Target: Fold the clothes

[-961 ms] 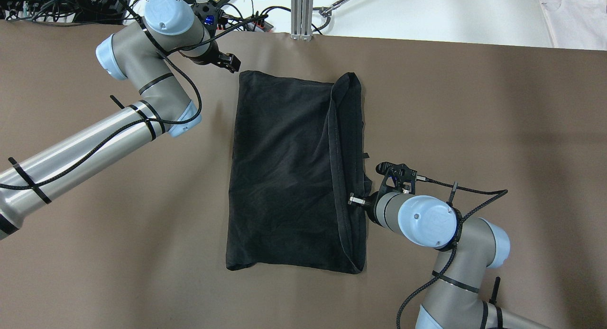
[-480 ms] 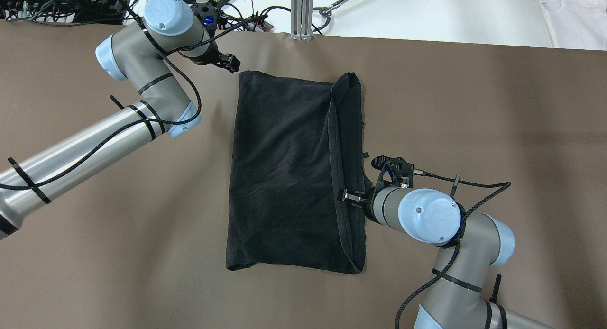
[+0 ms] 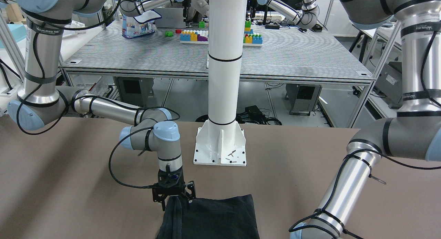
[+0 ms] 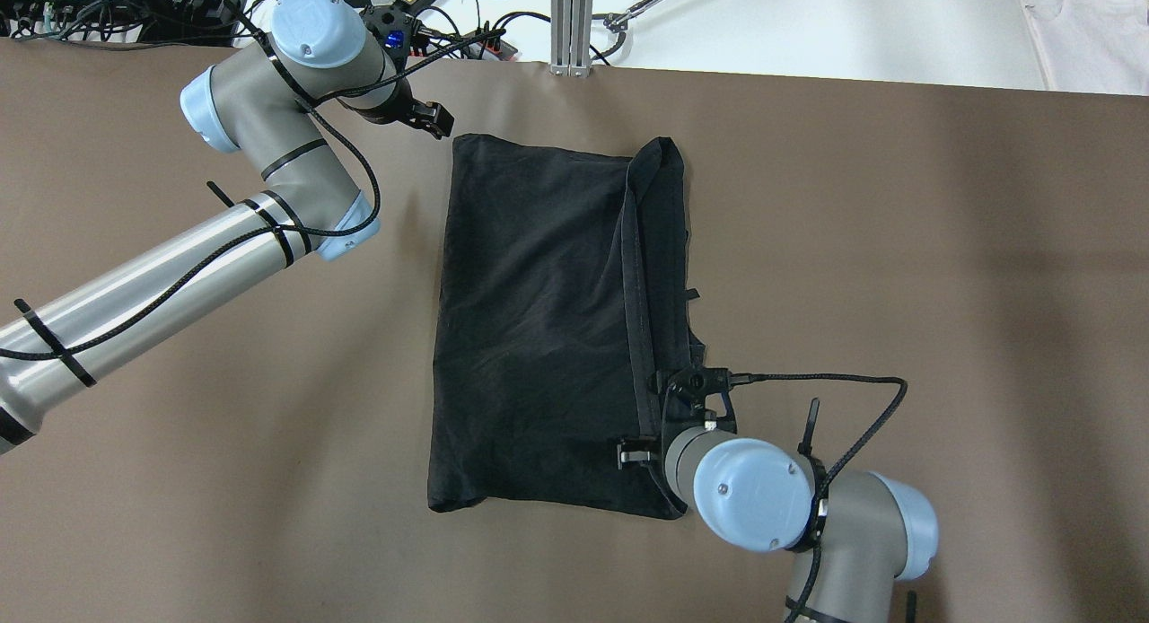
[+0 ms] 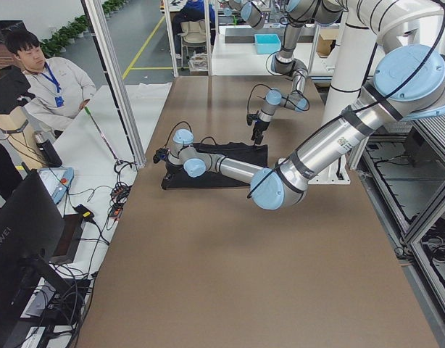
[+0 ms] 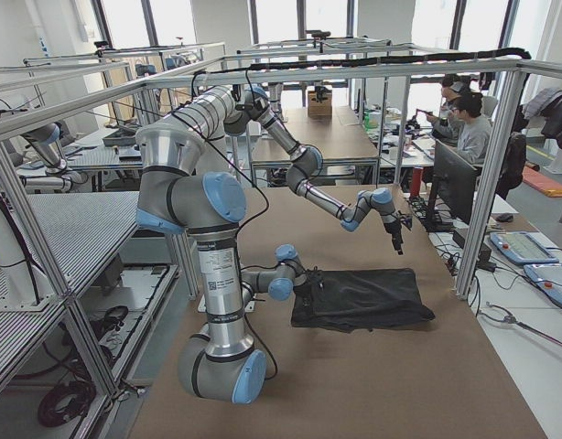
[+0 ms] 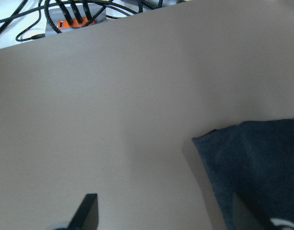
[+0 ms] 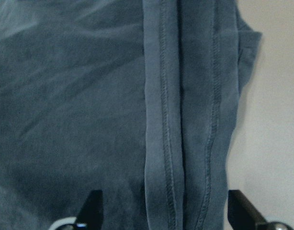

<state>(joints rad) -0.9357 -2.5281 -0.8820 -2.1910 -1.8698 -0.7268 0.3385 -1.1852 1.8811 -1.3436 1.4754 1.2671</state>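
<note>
The clothes are one black piece lying flat on the brown table, its right side folded over into a long hemmed strip. My right gripper hangs open over the near end of that strip. In the right wrist view the hem runs between its spread fingers. My left gripper stands open just off the far left corner of the clothes. That corner shows in the left wrist view, with bare table between the fingers. The front-facing view has the right gripper at the clothes' edge.
A white pillar on a base plate stands at the robot's side of the table. Cables and a power strip lie past the far edge, with a white garment at the back right. People sit beyond the table's ends.
My right gripper has travelled along the folded hem toward the robot's side and turned at the wrist, and has opened. The left arm and the clothes have not moved.
</note>
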